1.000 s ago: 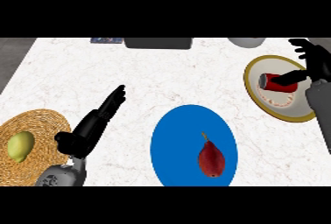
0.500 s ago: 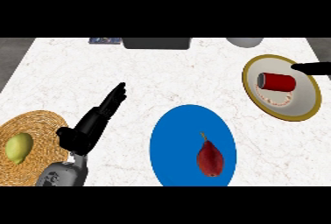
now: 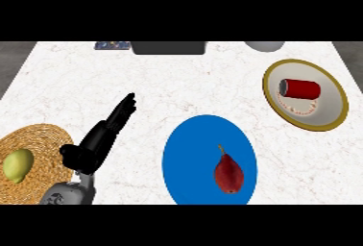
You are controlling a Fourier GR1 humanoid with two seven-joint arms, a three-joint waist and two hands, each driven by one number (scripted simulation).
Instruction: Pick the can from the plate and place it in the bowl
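Near the surface's right edge, the can (image 3: 300, 89) lies sideways on the plate (image 3: 333, 115). Left hand (image 3: 99, 139) rests, fingers straight, holding nothing. Grasp across the can's round body so it won't roll.

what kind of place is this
Likely a kitchen counter: a pale marbled counter top holding a gold-rimmed plate with a red can, a blue plate with a dark red pear-like fruit, and a woven mat.

Bright, even light; no glare, shadows faint; counter (image 3: 212, 81) edges slant w/ perspective.
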